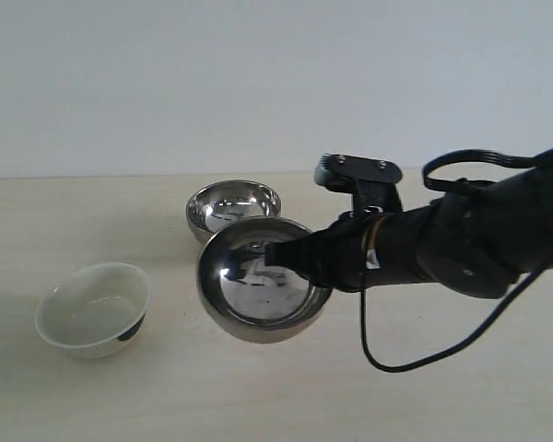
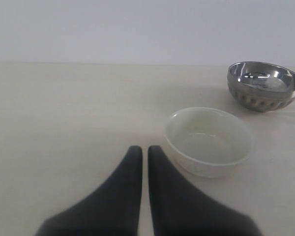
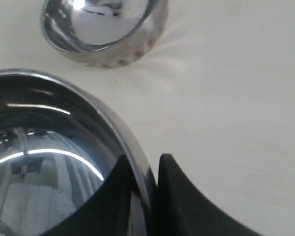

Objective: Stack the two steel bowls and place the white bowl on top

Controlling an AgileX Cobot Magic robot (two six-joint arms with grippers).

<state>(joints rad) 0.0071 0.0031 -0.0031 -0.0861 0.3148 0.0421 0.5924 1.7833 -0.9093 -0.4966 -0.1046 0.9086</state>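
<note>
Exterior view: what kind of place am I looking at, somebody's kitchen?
Likely a robot test bench, not a kitchen: a bare pale table before a blank wall, and a black robot arm gripping a wide steel bowl.

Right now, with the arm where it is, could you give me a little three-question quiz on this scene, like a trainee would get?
1. True or false: the right gripper is pinching the rim of the wider steel bowl.
2. Short answer: is the left gripper open or shut, and is anything in it?
3. Pick one: the white bowl is
A) nested in the wider steel bowl
B) standing by itself on the table
C) held by the left gripper

Key: 1 true; 2 shut, with nothing in it; 3 B.
</note>
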